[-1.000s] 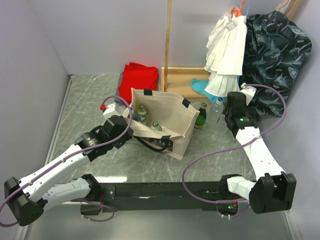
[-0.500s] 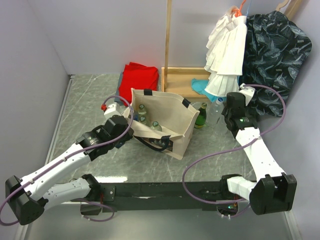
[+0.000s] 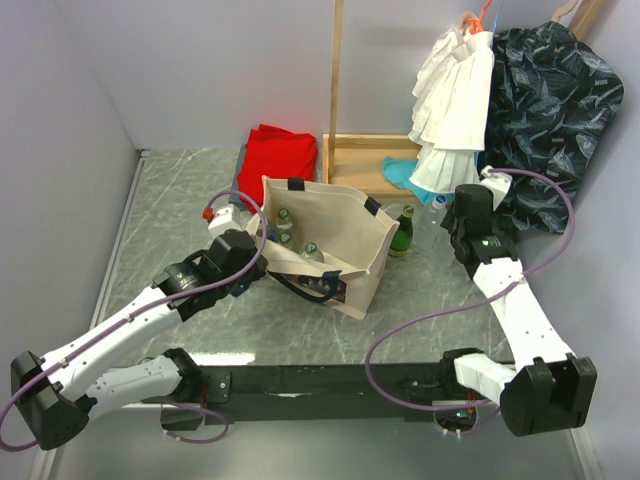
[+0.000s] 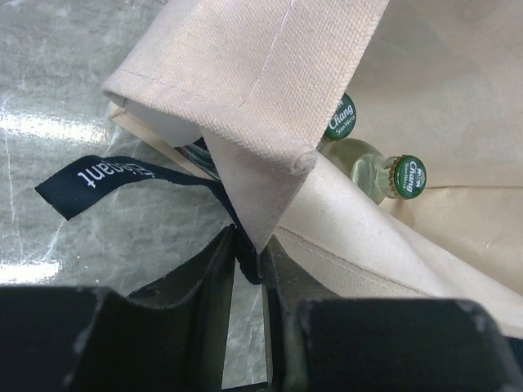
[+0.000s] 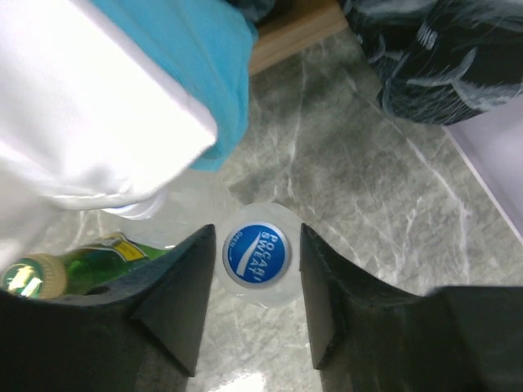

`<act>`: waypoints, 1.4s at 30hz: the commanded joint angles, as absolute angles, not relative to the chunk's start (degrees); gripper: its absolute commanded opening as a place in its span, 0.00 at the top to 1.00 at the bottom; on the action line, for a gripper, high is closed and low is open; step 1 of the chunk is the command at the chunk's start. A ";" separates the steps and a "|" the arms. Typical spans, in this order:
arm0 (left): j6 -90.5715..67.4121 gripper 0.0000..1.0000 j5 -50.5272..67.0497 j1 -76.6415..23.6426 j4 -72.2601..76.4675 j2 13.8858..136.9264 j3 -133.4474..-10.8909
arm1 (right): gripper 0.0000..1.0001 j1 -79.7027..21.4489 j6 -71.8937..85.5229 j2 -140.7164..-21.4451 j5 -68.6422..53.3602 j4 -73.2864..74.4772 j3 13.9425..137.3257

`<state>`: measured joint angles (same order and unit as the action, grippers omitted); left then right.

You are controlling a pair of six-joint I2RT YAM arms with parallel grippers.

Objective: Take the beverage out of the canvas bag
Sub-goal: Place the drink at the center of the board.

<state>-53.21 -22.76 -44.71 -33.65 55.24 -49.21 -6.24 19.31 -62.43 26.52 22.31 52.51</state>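
Note:
The beige canvas bag (image 3: 345,245) stands open mid-table with its navy handles. My left gripper (image 3: 258,262) is shut on the bag's near-left rim and navy strap (image 4: 245,245), holding the mouth open. Green-capped bottles (image 4: 406,175) show inside the bag, also in the top view (image 3: 285,222). My right gripper (image 3: 447,215) is to the right of the bag, open. Its fingers straddle the blue cap of a clear Pocari Sweat bottle (image 5: 257,255), with a gap on each side of the cap. The bottle stands upright on the table.
A green bottle (image 3: 403,230) stands by the bag's right side, also in the right wrist view (image 5: 73,265), next to a clear white-capped bottle (image 5: 135,208). A wooden rack base (image 3: 365,160), hanging white (image 3: 450,100) and dark (image 3: 550,100) clothes and a teal cloth (image 5: 188,57) crowd the back right. A red folded cloth (image 3: 278,160) lies behind.
My right gripper has opened wider over the clear bottle, which now shows less in the top view. The left arm and the bag have not moved.

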 commanded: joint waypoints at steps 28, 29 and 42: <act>-52.73 0.78 -21.36 -44.82 -34.28 55.20 -50.89 | 0.24 -6.85 18.54 -49.48 18.82 27.25 64.68; -52.73 0.78 -21.36 -44.82 -34.28 54.93 -50.80 | 0.24 -6.86 18.20 -49.40 17.94 27.25 64.69; -53.61 0.82 -21.89 -44.82 -33.49 53.00 -49.05 | 0.24 -7.47 11.61 -49.83 -5.79 27.85 68.55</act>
<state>-53.36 -22.76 -44.71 -34.06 55.02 -49.52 -6.81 15.53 -49.82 4.34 27.90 63.57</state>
